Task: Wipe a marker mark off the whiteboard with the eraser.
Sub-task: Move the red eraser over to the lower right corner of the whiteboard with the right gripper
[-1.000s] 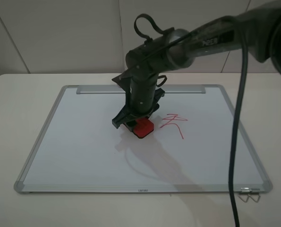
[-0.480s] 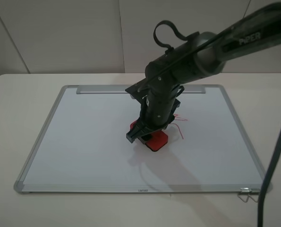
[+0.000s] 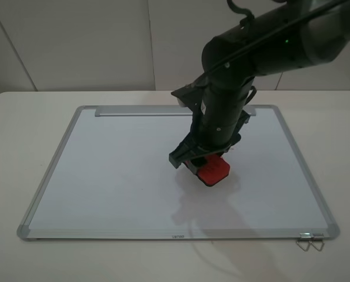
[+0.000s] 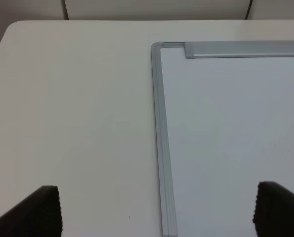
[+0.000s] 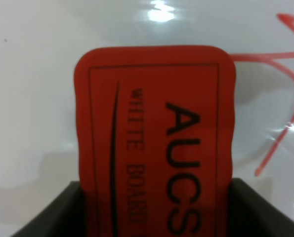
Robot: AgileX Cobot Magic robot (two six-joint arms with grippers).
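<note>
My right claw (image 3: 202,162) has slid rightward over the silver-framed whiteboard (image 3: 104,176), clamping the small red rectangular eraser (image 3: 214,170) at the red hand-drawn marker mark (image 5: 268,56), where I must press flat and sweep fully.

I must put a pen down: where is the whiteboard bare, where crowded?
Bare: the whiteboard left of the eraser, up to its frame, and along its near edge. Crowded: right of centre, where the right pincer holds the eraser beside the marker mark.

Red eraser (image 3: 213,169) flat on whiteboard (image 3: 104,176), partly covering marker mark (image 5: 270,55).
</note>
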